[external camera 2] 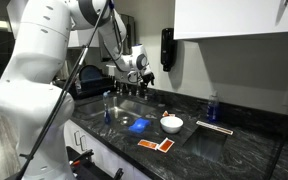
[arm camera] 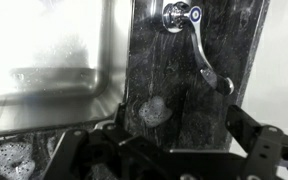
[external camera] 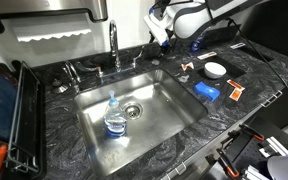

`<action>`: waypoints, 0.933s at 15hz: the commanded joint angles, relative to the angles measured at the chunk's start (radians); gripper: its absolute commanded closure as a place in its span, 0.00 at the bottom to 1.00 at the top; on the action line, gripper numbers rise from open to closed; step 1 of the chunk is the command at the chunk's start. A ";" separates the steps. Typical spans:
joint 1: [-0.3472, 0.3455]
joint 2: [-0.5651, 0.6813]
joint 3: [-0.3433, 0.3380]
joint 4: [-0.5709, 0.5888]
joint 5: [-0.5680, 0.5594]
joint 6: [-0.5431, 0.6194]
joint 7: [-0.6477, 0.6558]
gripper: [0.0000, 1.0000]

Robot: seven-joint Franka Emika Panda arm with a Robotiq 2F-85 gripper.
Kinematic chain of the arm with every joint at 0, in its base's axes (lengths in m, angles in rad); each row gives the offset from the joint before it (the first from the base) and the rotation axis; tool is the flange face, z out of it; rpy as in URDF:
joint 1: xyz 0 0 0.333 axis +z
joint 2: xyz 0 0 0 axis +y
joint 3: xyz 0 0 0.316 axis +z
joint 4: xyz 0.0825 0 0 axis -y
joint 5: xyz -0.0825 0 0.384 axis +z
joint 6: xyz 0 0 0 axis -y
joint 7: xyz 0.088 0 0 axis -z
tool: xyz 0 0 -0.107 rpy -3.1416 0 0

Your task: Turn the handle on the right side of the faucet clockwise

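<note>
The handle (arm camera: pixel 199 50) is a small chrome lever on a round base, seen at the top of the wrist view on the dark stone counter beside the sink. Its lever points down and to the right in that picture. In an exterior view it stands right of the faucet (external camera: pixel 114 42), a tall chrome gooseneck spout behind the basin. My gripper (arm camera: pixel 162 135) is open and empty, with its two dark fingers at the bottom of the wrist view, short of the handle and not touching it. The gripper hovers above the counter right of the spout in both exterior views (external camera: pixel 162 40) (external camera 2: pixel 144 72).
The steel sink (external camera: pixel 169 110) holds a clear bottle (external camera: pixel 114 118) with blue liquid. A matching lever (external camera: pixel 72 70) stands left of the spout. A blue sponge (external camera: pixel 206 90), a white round dish (external camera: pixel 215 69) and orange packets (external camera: pixel 234 93) lie on the counter. A black dish rack (external camera: pixel 19 120) stands beside the sink.
</note>
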 commanded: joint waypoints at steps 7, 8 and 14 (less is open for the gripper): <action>-0.003 0.190 0.003 0.317 0.114 -0.205 -0.231 0.00; -0.002 0.205 -0.001 0.339 0.114 -0.214 -0.237 0.00; 0.001 0.283 -0.019 0.450 0.112 -0.265 -0.243 0.00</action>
